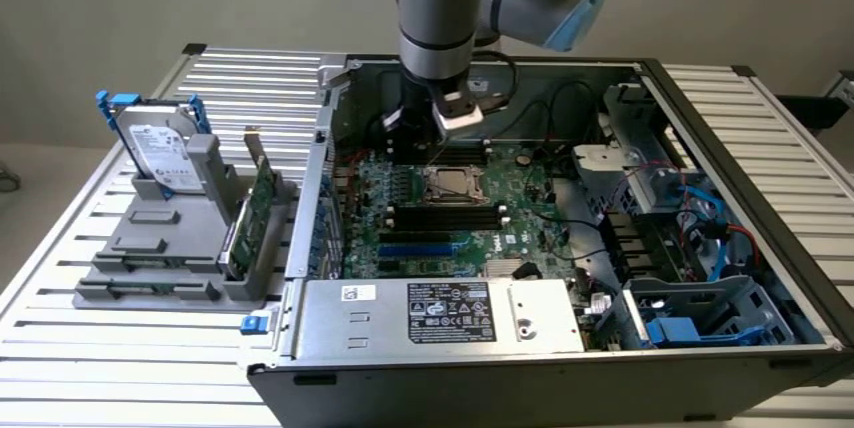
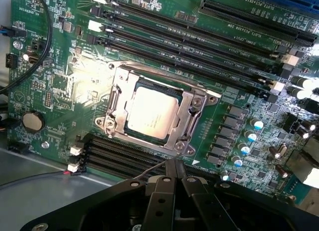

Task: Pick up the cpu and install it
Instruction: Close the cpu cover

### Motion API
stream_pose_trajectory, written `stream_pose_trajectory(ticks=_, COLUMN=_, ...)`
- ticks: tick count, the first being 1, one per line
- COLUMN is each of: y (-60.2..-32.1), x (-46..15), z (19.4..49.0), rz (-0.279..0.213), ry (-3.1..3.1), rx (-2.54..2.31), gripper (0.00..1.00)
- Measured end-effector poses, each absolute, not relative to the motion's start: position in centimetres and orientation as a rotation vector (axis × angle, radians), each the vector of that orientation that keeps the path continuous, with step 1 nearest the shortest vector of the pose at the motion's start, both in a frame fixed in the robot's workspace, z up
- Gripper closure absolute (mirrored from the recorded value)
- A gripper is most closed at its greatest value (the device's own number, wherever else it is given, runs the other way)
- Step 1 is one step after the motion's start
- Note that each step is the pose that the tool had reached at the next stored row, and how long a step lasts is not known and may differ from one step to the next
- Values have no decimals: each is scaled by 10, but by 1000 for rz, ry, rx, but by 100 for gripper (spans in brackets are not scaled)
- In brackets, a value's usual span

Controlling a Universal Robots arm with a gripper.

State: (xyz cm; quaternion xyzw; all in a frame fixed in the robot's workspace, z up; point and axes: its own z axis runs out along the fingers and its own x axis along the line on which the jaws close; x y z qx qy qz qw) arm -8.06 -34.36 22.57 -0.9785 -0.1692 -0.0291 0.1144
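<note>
One cpu [image 2: 152,111] just beyond closed jaws

Exterior looks down on the case [image 1: 534,393]; wrist close above shared motherboard [image 2: 55,86].

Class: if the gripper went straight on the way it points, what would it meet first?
Probably the rim of the socket frame around the cpu, beside the memory slots; the gripper points down at the motherboard, but depth is unclear.

Pale silvery cpu [image 2: 151,113] there; grey metal socket frame [image 2: 193,114]; green motherboard [image 2: 55,86], striped with black slots [image 2: 124,158]; the arm [image 1: 434,8] shows grey with light blue caps.
</note>
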Motion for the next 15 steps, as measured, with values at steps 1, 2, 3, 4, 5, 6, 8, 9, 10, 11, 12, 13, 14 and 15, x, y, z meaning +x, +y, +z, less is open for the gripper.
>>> stream_pose_trajectory(ticks=1, y=-344, x=-81, z=226, rz=-85, ry=-495, rx=-2869, gripper=89)
stream_pose_trajectory(ticks=2, y=-345, x=-81, z=226, rz=-85, ry=-494, rx=-2869, gripper=89)
stream_pose_trajectory(ticks=3, y=-345, x=-81, z=226, rz=-86, ry=-493, rx=-2869, gripper=89)
stream_pose_trajectory(ticks=4, y=-346, x=-82, z=226, rz=-86, ry=-492, rx=-2869, gripper=89)
stream_pose_trajectory(ticks=5, y=-347, x=-82, z=227, rz=-86, ry=-491, rx=-2869, gripper=89)
stream_pose_trajectory(ticks=6, y=-348, x=-82, z=227, rz=-86, ry=-490, rx=-2870, gripper=89)
stream_pose_trajectory(ticks=8, y=-350, x=-83, z=228, rz=-86, ry=-488, rx=-2870, gripper=89)
stream_pose_trajectory(ticks=9, y=-351, x=-83, z=229, rz=-86, ry=-486, rx=-2870, gripper=89)
stream_pose_trajectory(ticks=10, y=-352, x=-83, z=230, rz=-87, ry=-485, rx=-2871, gripper=89)
stream_pose_trajectory(ticks=11, y=-353, x=-83, z=231, rz=-87, ry=-483, rx=-2871, gripper=89)
stream_pose_trajectory(ticks=12, y=-355, x=-83, z=232, rz=-87, ry=-479, rx=-2872, gripper=89)
stream_pose_trajectory(ticks=13, y=-358, x=-83, z=235, rz=-88, ry=-470, rx=-2873, gripper=89)
stream_pose_trajectory(ticks=14, y=-361, x=-84, z=237, rz=-89, ry=-461, rx=-2875, gripper=89)
stream_pose_trajectory(ticks=15, y=-363, x=-84, z=240, rz=-90, ry=-452, rx=-2876, gripper=89)
